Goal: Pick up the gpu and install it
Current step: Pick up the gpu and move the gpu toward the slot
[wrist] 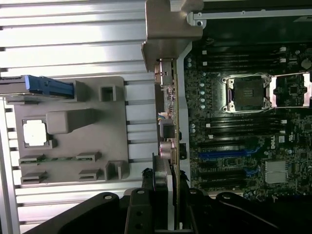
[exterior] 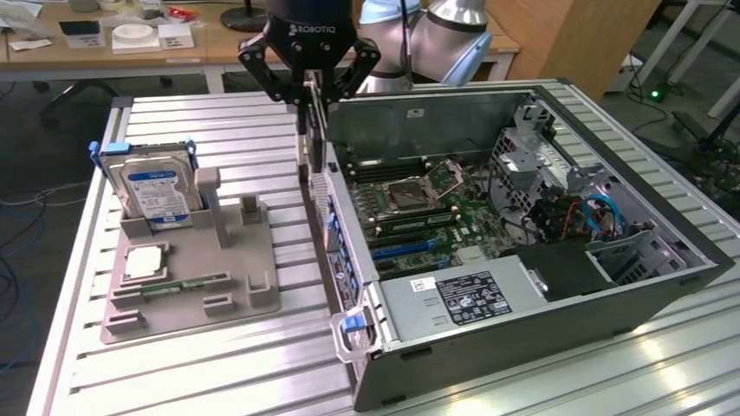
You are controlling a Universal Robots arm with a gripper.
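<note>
The gpu [exterior: 314, 143] is held upright and edge-on by the gripper [exterior: 310, 87], whose fingers are pinched on its upper edge. The card is kept in the air over the open computer case's [exterior: 555, 316] wall on the exterior view's left, between the motherboard [exterior: 434, 208] and the grey holder [exterior: 220, 251]. In the holder, a hard drive [exterior: 156, 191] is seen standing.

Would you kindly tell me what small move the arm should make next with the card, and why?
Probably a shift toward the exterior view's right. The gripper holds the gpu edge-on near the case wall, while the blue slot lies further inside.
</note>
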